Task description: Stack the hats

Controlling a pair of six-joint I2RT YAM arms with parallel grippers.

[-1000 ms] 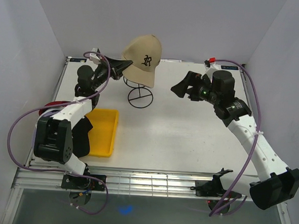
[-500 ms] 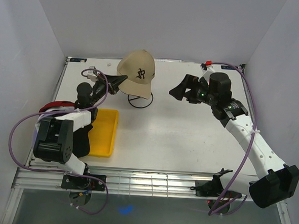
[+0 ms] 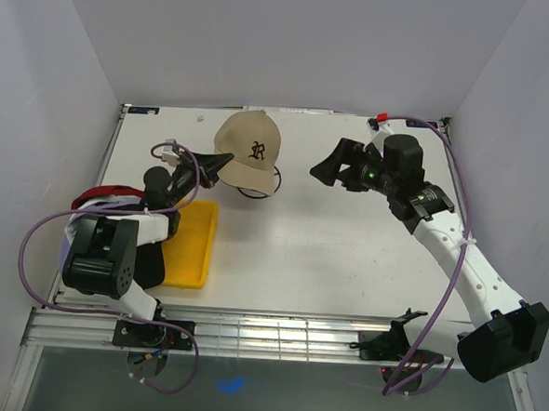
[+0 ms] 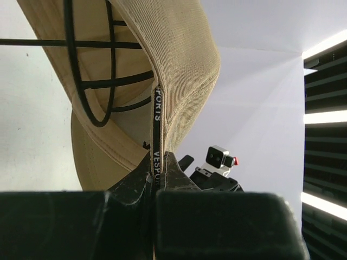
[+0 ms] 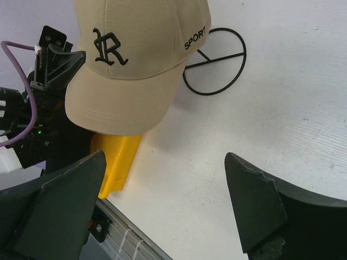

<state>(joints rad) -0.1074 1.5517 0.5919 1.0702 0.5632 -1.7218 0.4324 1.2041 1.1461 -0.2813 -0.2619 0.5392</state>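
**Workspace seen from above, read left to right.**

- At the far left, a red fabric item (image 3: 103, 194) lies partly hidden behind your left arm; you cannot tell its shape.
- Just to its right, the yellow tray (image 3: 194, 242) rests on the white counter (image 3: 346, 256), beside the left arm's base.
- Your left tool (image 3: 216, 161) reaches over the tray's far end. It is clamped on the lower edge of the tan cap (image 3: 250, 148). In the left wrist view the fingertips (image 4: 172, 165) pinch the fabric and its black printed seam tape between them.
- The tan cap bears a dark embroidered "R" on its front and sits at the far centre of the counter. It is draped over the black wire stand (image 4: 87, 81), whose dome bars show inside the crown.
- The stand's round base ring (image 5: 214, 62) lies on the counter, showing past the cap's right side.
- Your right tool (image 3: 325, 167) hangs to the right of the cap, apart from it and pointed toward it. Its jaws are spread wide and hold nothing. In the right wrist view both fingers (image 5: 255, 200) frame bare counter below the cap's brim.
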